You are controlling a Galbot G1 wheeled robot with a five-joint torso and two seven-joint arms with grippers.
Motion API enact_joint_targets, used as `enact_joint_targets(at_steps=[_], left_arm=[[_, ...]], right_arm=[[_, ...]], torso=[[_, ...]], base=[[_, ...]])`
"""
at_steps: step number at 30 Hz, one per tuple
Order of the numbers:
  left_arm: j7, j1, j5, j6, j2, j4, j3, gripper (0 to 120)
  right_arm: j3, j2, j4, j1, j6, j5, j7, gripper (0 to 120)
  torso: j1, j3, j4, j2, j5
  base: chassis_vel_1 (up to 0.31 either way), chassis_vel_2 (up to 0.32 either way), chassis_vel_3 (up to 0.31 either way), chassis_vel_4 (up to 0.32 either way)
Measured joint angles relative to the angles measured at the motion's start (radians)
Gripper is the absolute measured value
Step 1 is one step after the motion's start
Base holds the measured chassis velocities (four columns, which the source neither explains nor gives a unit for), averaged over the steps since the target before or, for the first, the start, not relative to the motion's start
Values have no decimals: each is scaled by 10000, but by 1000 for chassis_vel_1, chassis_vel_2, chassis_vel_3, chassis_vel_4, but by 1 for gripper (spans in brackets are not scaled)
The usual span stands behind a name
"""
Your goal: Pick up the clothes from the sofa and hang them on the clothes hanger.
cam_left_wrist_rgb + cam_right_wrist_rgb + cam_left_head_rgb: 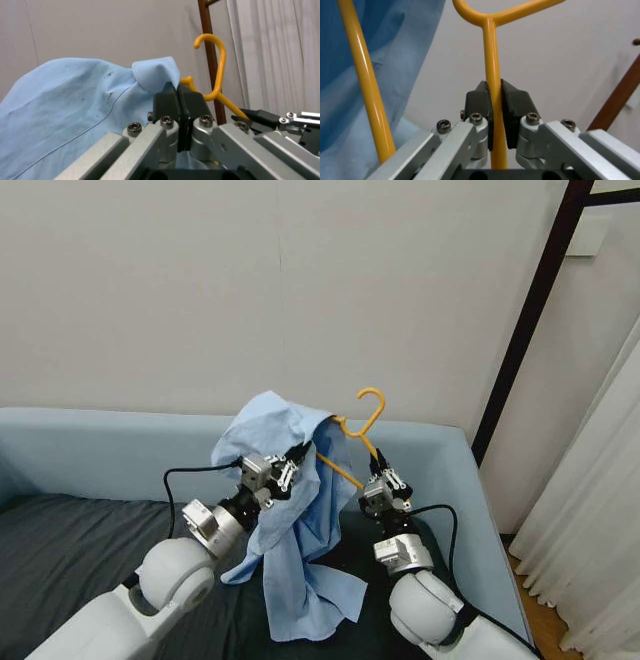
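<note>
A light blue shirt (290,520) hangs draped over a yellow hanger (362,430), held up above the sofa. My left gripper (287,468) is shut on a fold of the shirt's fabric; in the left wrist view the pads (170,103) pinch the shirt (75,101) just beside the hanger's hook (216,63). My right gripper (382,476) is shut on one bar of the hanger; in the right wrist view that yellow hanger bar (491,67) runs between the black pads (512,103). A second bar (366,82) passes next to the blue cloth (390,48).
The light blue sofa (90,450) with a dark seat cushion (70,550) lies below both arms. A dark brown pole (530,310) stands at the right against the wall, with white curtains (590,520) beside it.
</note>
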Motion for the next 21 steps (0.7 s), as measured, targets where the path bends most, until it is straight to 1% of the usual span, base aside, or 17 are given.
enact_joint_targets(at_steps=[2,3,5,7,9,10,12,13,15,17,18,21], left_arm=[[-63,-572,-247,-69,43,-11,86,0],[-63,-572,-247,-69,43,-11,86,0],[-68,-991,-426,-134,32,-21,153,0],[-70,-1286,-564,-179,-33,-29,168,0],[-38,-1333,-586,-208,-103,0,191,0],[-38,-1333,-586,-208,-103,0,191,0],[85,-1084,-263,-324,-197,249,291,0],[85,-1084,-263,-324,-197,249,291,0],[182,-808,109,-478,-338,577,402,0],[237,-643,360,-593,-493,905,553,0],[237,-643,360,-593,-493,905,553,0],[384,-561,594,-633,-694,1304,705,0]], right_arm=[[287,-56,209,394,-278,-40,-28,5],[287,-56,209,394,-278,-40,-28,5],[606,-235,345,713,-414,-331,-196,5],[1052,-577,436,889,-488,-1079,-653,5],[1420,-972,432,830,-386,-2222,-1211,5],[1420,-972,432,830,-386,-2222,-1211,5],[1378,-1265,170,355,-118,-3086,-1499,5],[1378,-1265,170,355,-118,-3086,-1499,5],[1128,-1203,-304,-296,257,-3759,-1507,5],[848,-957,-832,-794,676,-4384,-1380,5],[848,-957,-832,-794,676,-4384,-1380,5],[334,-541,-1494,-1182,975,-4942,-1175,5]], torso=[[0,0,2,0,0],[0,0,2,0,0],[1,1,2,-1,1],[1,0,0,0,-1],[1,0,-2,0,-1],[1,0,-2,0,-1],[1,-1,-2,0,-1],[1,-1,-2,0,-1],[1,0,0,-1,0],[0,1,2,-3,1],[0,1,2,-3,1],[0,1,1,-3,1]], base=[[0,0,0,0],[0,0,0,0],[0,0,0,0],[0,0,0,0],[0,0,0,0],[0,0,0,0],[0,0,0,0],[0,0,0,0],[0,0,0,0],[0,0,0,0],[0,0,0,0],[0,0,0,0]])
